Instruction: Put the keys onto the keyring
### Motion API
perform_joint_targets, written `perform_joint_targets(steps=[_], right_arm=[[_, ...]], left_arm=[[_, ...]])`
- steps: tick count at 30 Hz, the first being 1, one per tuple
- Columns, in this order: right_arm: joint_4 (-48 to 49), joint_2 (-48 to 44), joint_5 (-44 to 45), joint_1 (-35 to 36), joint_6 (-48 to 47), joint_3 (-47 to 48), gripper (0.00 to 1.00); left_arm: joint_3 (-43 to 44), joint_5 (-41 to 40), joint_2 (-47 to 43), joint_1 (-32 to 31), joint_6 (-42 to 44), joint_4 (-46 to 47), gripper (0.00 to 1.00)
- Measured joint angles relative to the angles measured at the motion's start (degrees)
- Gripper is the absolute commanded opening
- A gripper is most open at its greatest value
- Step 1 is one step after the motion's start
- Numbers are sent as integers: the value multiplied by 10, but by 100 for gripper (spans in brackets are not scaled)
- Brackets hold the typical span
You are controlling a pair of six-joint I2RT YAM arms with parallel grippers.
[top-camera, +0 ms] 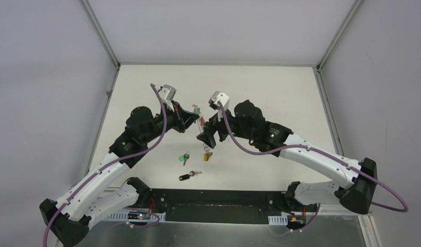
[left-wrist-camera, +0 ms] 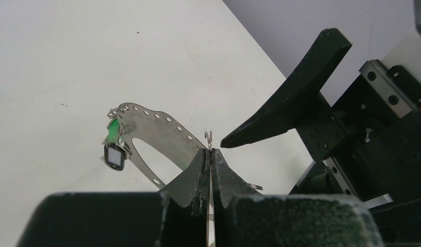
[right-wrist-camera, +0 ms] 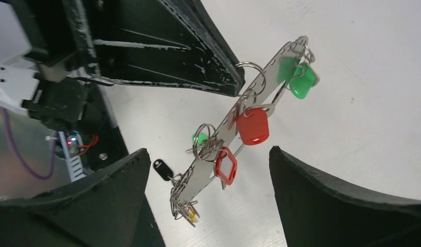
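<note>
Left gripper (left-wrist-camera: 209, 159) has the keyring (left-wrist-camera: 157, 128) up off the table (top-camera: 270, 92), over its middle, jaws pressed together on the thin band. That's a narrow pinch on slick metal, and here's the worry: the weight of the hung tags sits out to 1 side, so the band could swivel or slide in that grip. Any jolt would set the tags swinging too.

Right gripper (right-wrist-camera: 207, 154) is spread wide, its 2 fingers (right-wrist-camera: 110, 200) either side of the band and touching nothing that I can see. If it closes from here, it may well catch a red tag (right-wrist-camera: 252, 126) instead of the band, and a tag would just pivot away.

Meanwhile the 2 loose keys are down on the table, toward the near edge: green key (top-camera: 186, 156) and, closer in, black key (top-camera: 187, 176), near each other but apart. Neither is on the ring yet. Reaching for one means the right arm dropping under the dangling bunch, and I'd judge a brush against it could knock the ring askew. Whether the band is open anywhere for threading, I can't tell.
</note>
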Motion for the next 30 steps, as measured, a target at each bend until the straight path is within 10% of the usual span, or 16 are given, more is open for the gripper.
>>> perform_joint_targets(steps=[13,30], right_arm=[[-12,37,167,36,-33,5,2],[37,-11,130,39,-62,-43,0]], left_arm=[[0,-11,-2,-3,-13,-1,0],[0,17,-17,-3,28,6,0]])
